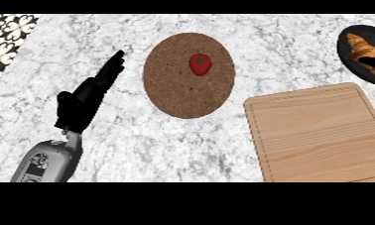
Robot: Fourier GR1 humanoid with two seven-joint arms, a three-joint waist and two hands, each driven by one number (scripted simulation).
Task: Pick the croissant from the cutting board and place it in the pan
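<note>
Croissant [362, 50]: in the pan [341, 45], far right, long axis slanting; cutting board [315, 135] bare. My left hand [82, 104]: fingers straight, holding nothing, far left, well apart. Right hand: mostly unseen.

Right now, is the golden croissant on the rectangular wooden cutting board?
No, the croissant lies in the round black pan, apart from the board.

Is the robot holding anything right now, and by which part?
Nothing visible. The left hand is open, fingers straight; the croissant lies in the pan. The right hand is mostly out of view.
</note>
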